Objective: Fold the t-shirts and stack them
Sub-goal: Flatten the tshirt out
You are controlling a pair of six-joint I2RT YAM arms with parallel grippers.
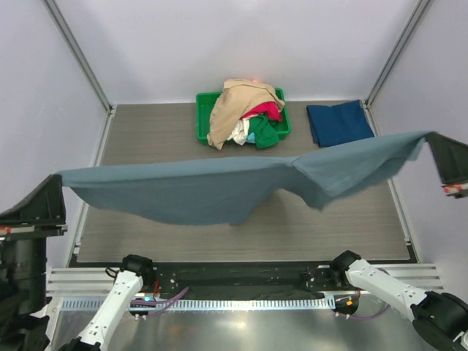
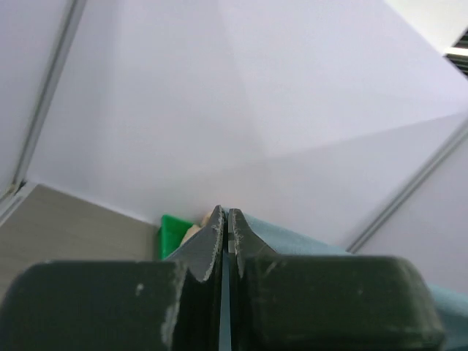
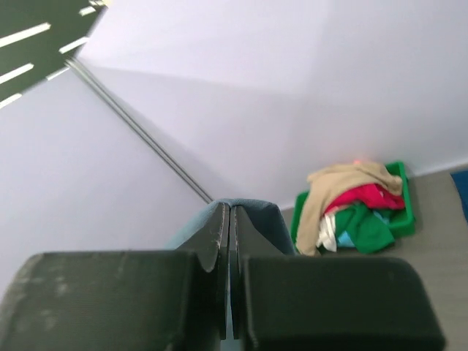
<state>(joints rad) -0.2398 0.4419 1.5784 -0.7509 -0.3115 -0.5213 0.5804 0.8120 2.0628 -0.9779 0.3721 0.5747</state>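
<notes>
Cloth of slate grey-blue t-shirt (image 1: 219, 190) sags limp, both arms' jaws clamped on its corners.

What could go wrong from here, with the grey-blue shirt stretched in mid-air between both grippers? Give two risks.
The left gripper and right gripper pinch only thin edges of the grey-blue shirt, so one might slip. Its sagging, uneven middle could land creased on the table.

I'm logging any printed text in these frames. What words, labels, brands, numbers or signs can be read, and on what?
None can be read.
The raised grey-blue t-shirt is plain, the folded navy t-shirt shows no print, and the green bin and the heap of t-shirts in it show no label.
The red-and-white patches by the arm ends are too small to read.
</notes>
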